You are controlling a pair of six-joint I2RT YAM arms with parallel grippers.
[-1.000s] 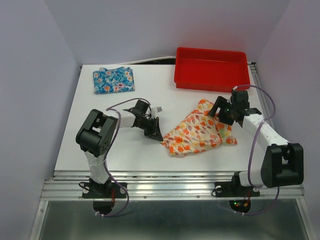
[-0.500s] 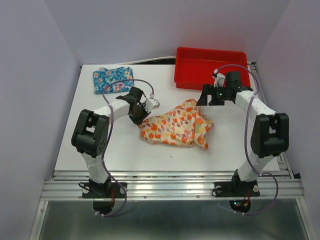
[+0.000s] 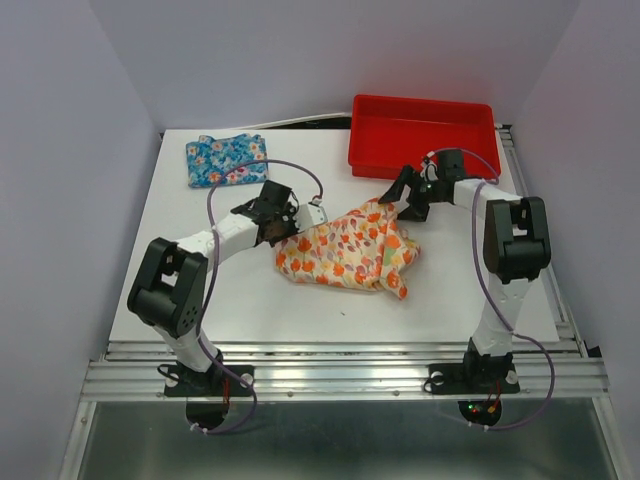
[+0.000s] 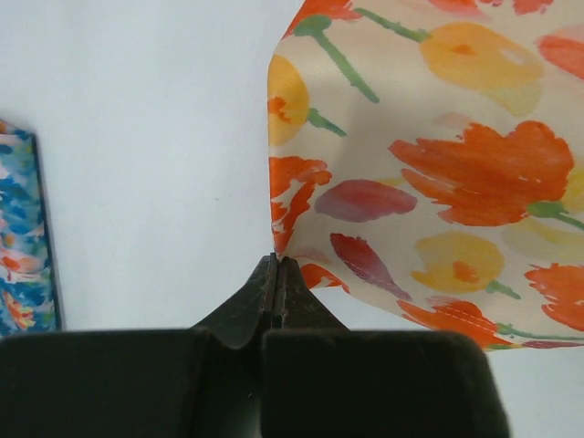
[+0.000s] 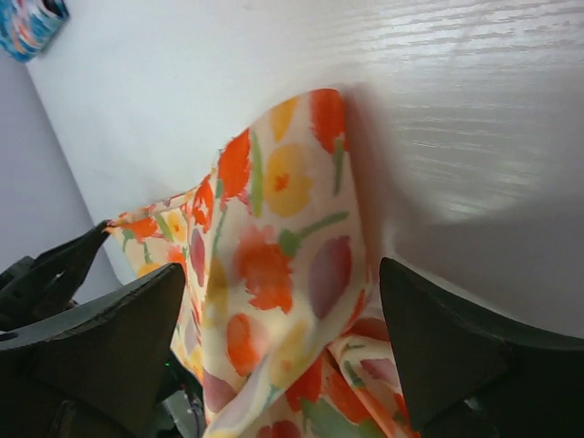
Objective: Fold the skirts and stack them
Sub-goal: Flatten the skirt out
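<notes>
The cream-yellow skirt (image 3: pixel 350 248) with orange and red flowers lies rumpled mid-table. My left gripper (image 3: pixel 283 232) is shut on its left corner; the left wrist view shows the jaws pinched together on the cloth edge (image 4: pixel 276 263). My right gripper (image 3: pixel 400 196) is at the skirt's back right corner. Its fingers (image 5: pixel 109 338) stand wide apart with the cloth (image 5: pixel 274 255) bunched between them, not clamped. The blue floral skirt (image 3: pixel 227 160) lies folded at the back left, also seen in the left wrist view (image 4: pixel 18 237).
A red plastic tray (image 3: pixel 420 135) stands at the back right, just behind my right gripper. Walls close in the table on the left, back and right. A metal rail runs along the near edge (image 3: pixel 340 360).
My left gripper has pulled the cream-yellow skirt a little left and toward the back. My right gripper has come down at the skirt's back corner with its fingers apart.
</notes>
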